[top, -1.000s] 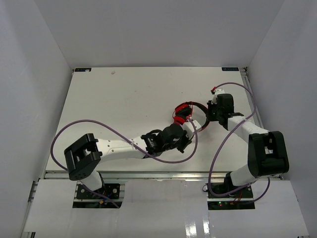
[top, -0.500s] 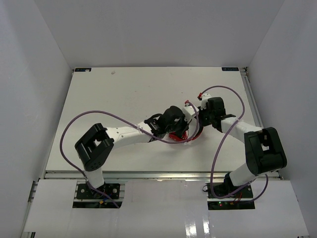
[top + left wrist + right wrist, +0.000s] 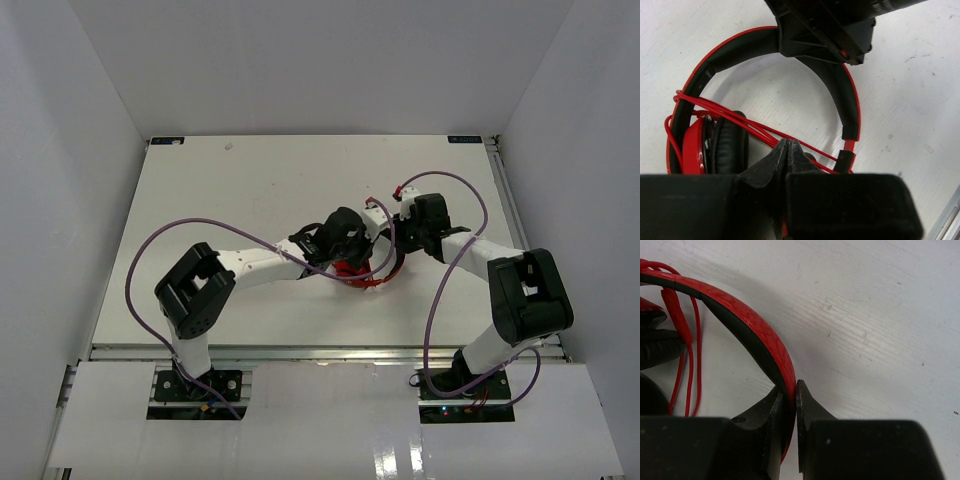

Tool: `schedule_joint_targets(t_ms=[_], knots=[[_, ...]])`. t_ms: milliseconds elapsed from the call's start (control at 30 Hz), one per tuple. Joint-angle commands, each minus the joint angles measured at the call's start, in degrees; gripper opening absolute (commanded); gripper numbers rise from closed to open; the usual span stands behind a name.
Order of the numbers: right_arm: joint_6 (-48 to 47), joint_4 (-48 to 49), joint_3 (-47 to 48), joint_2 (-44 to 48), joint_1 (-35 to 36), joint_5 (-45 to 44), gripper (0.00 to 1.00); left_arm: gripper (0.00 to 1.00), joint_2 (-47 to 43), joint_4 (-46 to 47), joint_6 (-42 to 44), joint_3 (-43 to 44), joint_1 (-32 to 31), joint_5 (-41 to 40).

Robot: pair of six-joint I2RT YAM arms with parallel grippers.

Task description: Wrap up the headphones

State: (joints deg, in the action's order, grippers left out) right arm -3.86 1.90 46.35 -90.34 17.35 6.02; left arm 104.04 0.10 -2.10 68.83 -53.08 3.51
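**benchrat:** Where are the headphones (image 3: 362, 272) sitting right now?

**yam_fan:** Flat on the white table (image 3: 250, 180), a bit right of its middle, and both arms are crowded in over that same spot. From above you mostly just see bits of red poking out under the wrists.

**benchrat:** And the tools, got hold of anything?

**yam_fan:** Yep, both. The right tool (image 3: 789, 385) is clamped down on the red headband (image 3: 755, 325), with one finger on the black padded inside and one on the red outside. It's about as closed as the band lets it be. The left tool (image 3: 789, 145) has its fingertips pinched together on the thin red cord (image 3: 730, 116), right next to the ear cup (image 3: 727, 147).

**benchrat:** Is the cord wrapped at all?

**yam_fan:** Several strands run across the inside of the band, from its left side over the ear cup to the left tool's tips. In the right wrist view two strands hang below the band, beside a thicker red piece. Can't tell if that's the plug.

**benchrat:** Anything else on the table?

**yam_fan:** Just the purple robot cables (image 3: 160, 250) looping over it.
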Motion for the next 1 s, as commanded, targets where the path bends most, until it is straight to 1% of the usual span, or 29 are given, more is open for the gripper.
schedule_joint_targets(t_ms=[0, 100, 233, 433, 500, 567, 733, 800, 833, 867, 933, 967], knots=[[0.8, 2.6, 2.4, -0.1, 0.4, 3.0, 0.08, 0.01, 1.4, 0.2, 1.8, 2.2, 0.7, 1.2], [0.9, 2.5, 2.3, -0.1, 0.4, 3.2, 0.08, 0.02, 2.4, 0.2, 4.1, 3.2, 0.7, 1.0], [0.9, 2.5, 2.3, -0.2, 0.3, 3.3, 0.08, 0.03, 2.9, 0.2, 5.2, 4.1, 0.8, 0.5], [0.7, 2.4, 2.3, -0.4, 0.4, 3.5, 0.08, 0.03, 1.8, 0.2, 4.7, 4.5, 0.9, 0.4], [0.7, 2.5, 2.3, -0.7, 0.4, 3.5, 0.08, 0.05, 0.8, 0.3, 4.1, 4.6, 0.9, 0.8], [1.1, 2.5, 2.4, -1.3, 0.3, 3.6, 0.08, 0.10, -1.4, 0.6, 3.4, 4.3, 0.9, 0.7], [2.9, 2.2, 4.4, -3.3, 0.3, 3.5, 0.08, 0.29, -9.6, 1.1, 0.9, 0.5, 0.9, -0.9], [4.1, 2.2, 5.1, -4.3, 0.3, 2.8, 0.08, 0.33, -12.3, 1.1, -0.4, -2.6, 0.9, -1.9], [5.3, 2.2, 6.1, -5.1, 0.3, 1.8, 0.08, 0.36, -15.6, 1.1, -1.4, -5.1, 1.0, -2.5], [5.5, 2.2, 6.7, -5.6, 0.3, 1.0, 0.08, 0.38, -17.8, 1.1, -1.6, -5.5, 1.0, -2.6], [6.7, 2.2, 8.7, -6.8, 0.3, -0.7, 0.08, 0.47, -25.3, 0.5, -4.7, -11.2, 1.1, -4.6], [7.3, 2.1, 9.7, -7.4, 0.3, -1.1, 0.08, 0.49, -27.2, 0.3, -6.2, -12.7, 1.1, -5.2]])
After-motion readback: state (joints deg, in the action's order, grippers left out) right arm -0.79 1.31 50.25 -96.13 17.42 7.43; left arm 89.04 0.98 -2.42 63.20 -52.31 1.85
